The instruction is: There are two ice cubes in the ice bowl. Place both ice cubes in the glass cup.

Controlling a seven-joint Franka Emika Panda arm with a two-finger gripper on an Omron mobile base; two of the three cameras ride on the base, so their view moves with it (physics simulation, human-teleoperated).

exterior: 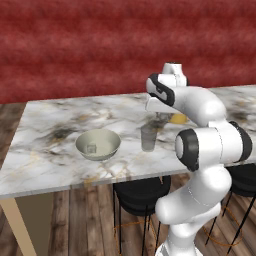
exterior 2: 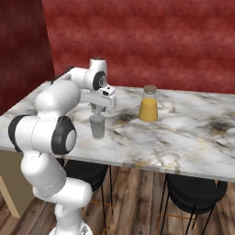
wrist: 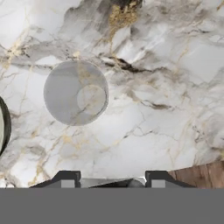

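Between the near-closed dark fingertips of the gripper (wrist: 113, 180) a small translucent whitish ice cube (wrist: 114, 182) seems pinched, above the marble counter (wrist: 175, 65); the clear straight-sided glass cup (wrist: 75, 92) stands left of it and looks empty. One ice cube (exterior: 91, 148) lies in the wide pale grey-green bowl (exterior: 98, 144) further left; by my judgement neither is delivered yet.

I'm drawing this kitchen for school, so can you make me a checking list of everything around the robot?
Surface: marble counter, nothing spilled.
Job's things: ice bowl holds one ice cube; glass cup upright beside it, looks empty.
Clutter: orange juice bottle behind the cup.
Grippers: gripper above the cup, slightly off-centre, shut on what looks like the second ice cube.
Cables: nothing seen.
Surroundings: red wall, wood floor, black stools.
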